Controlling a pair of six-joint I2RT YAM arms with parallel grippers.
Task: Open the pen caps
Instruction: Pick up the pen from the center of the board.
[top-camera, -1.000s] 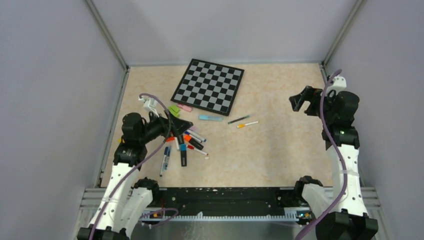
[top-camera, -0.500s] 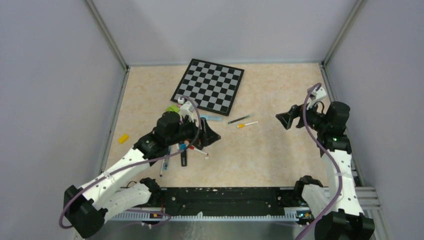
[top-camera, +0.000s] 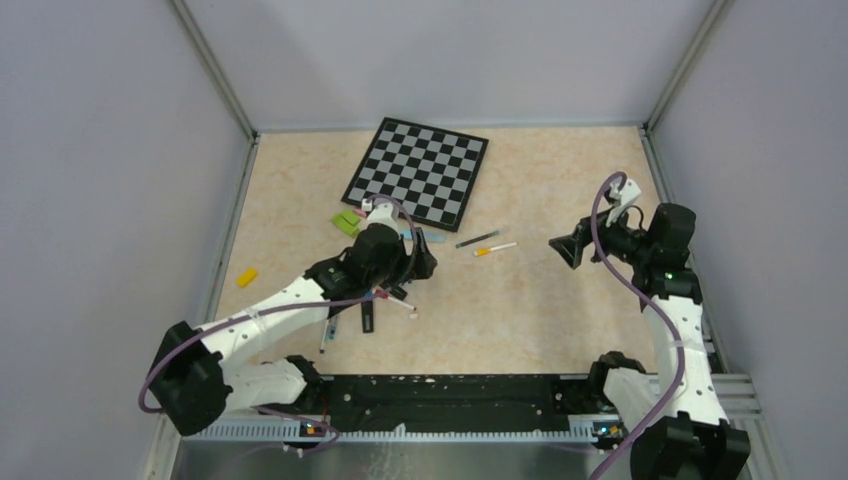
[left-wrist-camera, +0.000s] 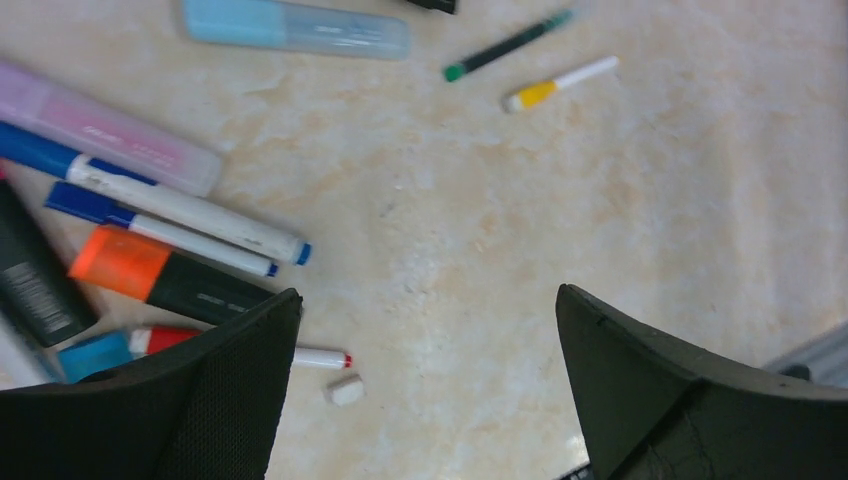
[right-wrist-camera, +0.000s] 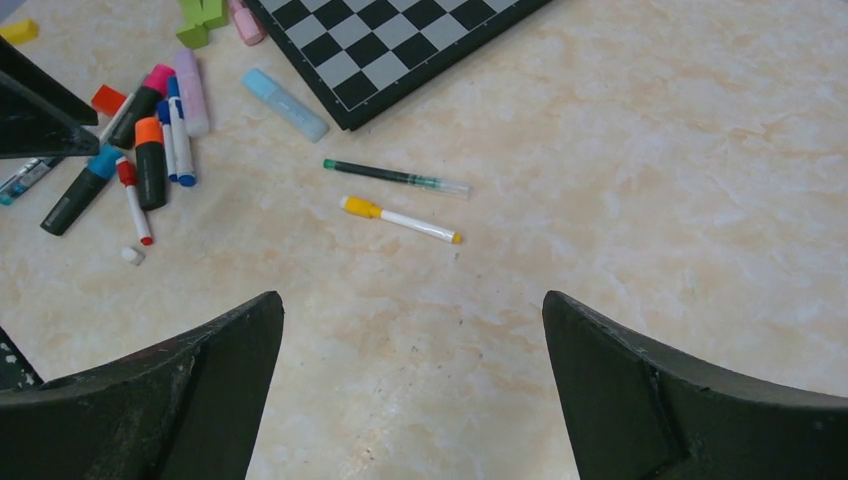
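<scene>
- orange-capped marker (left-wrist-camera: 150, 272) lies at frame left, just beside the left gripper (left-wrist-camera: 428, 300), long axis nearly level.
- right gripper (right-wrist-camera: 411, 297) is well apart; both have jaws spread wide, empty.

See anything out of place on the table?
Yes: a small white piece lies loose beside the red-tipped pen, and a yellow piece sits alone near the left wall. The checkerboard lies askew.
</scene>
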